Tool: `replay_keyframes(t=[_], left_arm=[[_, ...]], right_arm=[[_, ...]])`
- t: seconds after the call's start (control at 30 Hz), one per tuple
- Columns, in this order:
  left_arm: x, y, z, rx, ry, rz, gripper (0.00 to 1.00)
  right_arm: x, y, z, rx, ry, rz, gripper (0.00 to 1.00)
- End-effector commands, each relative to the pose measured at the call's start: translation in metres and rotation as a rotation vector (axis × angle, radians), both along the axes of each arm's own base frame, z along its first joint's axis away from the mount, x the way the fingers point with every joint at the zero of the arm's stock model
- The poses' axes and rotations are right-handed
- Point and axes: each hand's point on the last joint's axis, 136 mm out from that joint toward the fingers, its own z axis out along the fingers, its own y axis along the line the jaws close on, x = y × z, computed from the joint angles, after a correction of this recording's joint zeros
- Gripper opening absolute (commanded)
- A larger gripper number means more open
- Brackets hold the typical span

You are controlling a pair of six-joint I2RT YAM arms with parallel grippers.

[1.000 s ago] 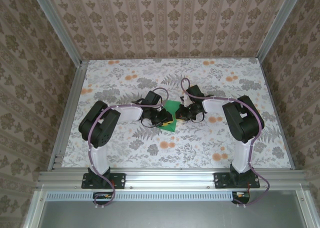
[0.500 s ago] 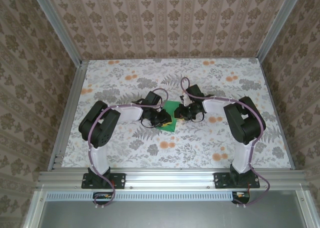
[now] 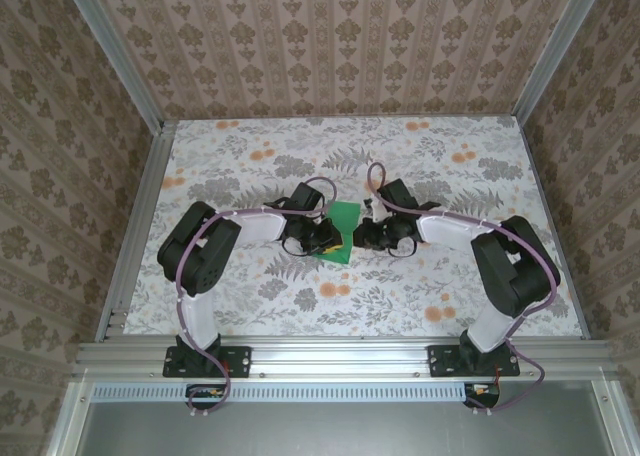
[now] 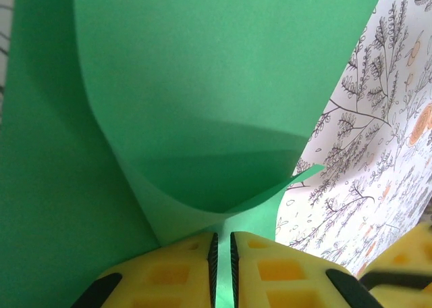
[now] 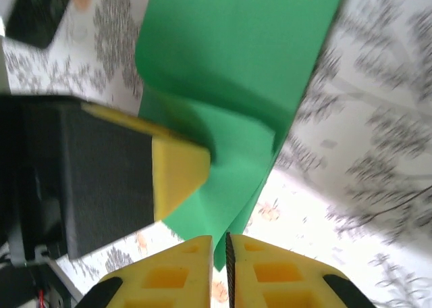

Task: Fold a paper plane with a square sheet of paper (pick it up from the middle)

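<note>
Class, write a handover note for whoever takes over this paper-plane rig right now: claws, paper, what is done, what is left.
Left claw: part open on the green sheet at its edge; the sheet curls over above it.
Right claw: closing just off the sheet's opposite side.
Sheet: at the middle of the table, between both claws, bent but not creased flat.
Done: first fold begun.
Left: press the crease, then every further fold; no plane shape yet.

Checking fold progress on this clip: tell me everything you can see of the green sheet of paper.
The green sheet of paper is plain, matte, thin and unmarked. It lies mid-table on the floral tabletop, partly folded: one flap curls up and over the rest in a soft bend, not creased flat. The left tool is part open at one edge; the right tool is off the sheet.
</note>
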Motion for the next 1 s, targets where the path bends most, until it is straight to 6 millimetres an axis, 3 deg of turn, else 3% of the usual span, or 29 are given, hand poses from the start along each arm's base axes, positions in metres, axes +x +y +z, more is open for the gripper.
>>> replay_keyframes(t=[0.0, 0.13, 0.47, 0.83, 0.97], left_arm=[[-0.008, 0.008, -0.017, 0.067, 0.037, -0.006, 0.16], [-0.009, 0.008, -0.019, 0.07, 0.038, -0.004, 0.16], [-0.009, 0.008, -0.019, 0.068, 0.037, -0.002, 0.14], [-0.01, 0.009, -0.02, 0.075, 0.041, 0.004, 0.13], [-0.009, 0.009, -0.02, 0.075, 0.039, 0.004, 0.13]], right_arm=[[-0.02, 0.014, 0.005, 0.026, 0.018, 0.046, 0.14], [-0.027, 0.021, -0.005, 0.018, 0.044, 0.053, 0.12], [-0.016, 0.03, -0.014, 0.022, 0.052, 0.044, 0.11], [-0.027, 0.02, -0.042, -0.042, 0.124, 0.03, 0.1], [-0.031, 0.017, -0.044, -0.051, 0.138, 0.034, 0.1]])
